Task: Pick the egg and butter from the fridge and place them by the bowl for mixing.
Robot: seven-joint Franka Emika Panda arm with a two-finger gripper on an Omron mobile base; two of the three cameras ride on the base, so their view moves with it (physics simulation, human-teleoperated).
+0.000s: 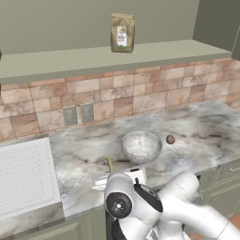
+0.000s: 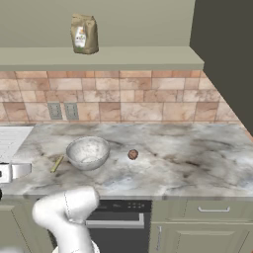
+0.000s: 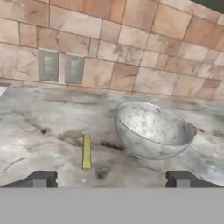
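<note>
The bowl, round, pale grey and speckled, is sitting upright on the marble counter, and I am taking it as my landmark. The egg, a small brownish ball, is resting on the counter just beside the bowl on its right, not touching it. The butter, a thin pale-yellow stick, is lying flat on the counter near the bowl's left side, apart from it, its long axis pointing roughly toward the tiled wall.
</note>
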